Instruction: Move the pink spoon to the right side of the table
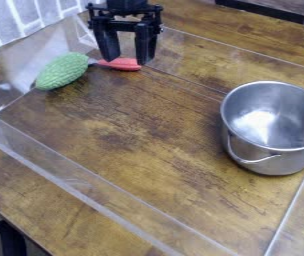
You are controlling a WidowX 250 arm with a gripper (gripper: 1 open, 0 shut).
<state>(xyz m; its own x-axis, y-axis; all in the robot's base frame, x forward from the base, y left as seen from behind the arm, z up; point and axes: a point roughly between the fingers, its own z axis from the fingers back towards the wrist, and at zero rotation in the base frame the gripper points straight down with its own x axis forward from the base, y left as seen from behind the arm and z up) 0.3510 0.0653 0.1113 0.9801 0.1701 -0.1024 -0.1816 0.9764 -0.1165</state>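
Note:
The pink spoon (119,65) lies flat on the wood table (155,130) at the back left, just right of a green bumpy oval object (61,71). My black gripper (125,52) hangs over the spoon from behind, its fingers (104,47) spread apart with nothing between them. The fingertips stand just above the spoon's far side; I cannot tell whether they touch it.
A steel pot (272,125) with a handle stands on the right side of the table. A clear plastic rim (75,165) runs along the front and left edges. White cloth lies at the far left corner.

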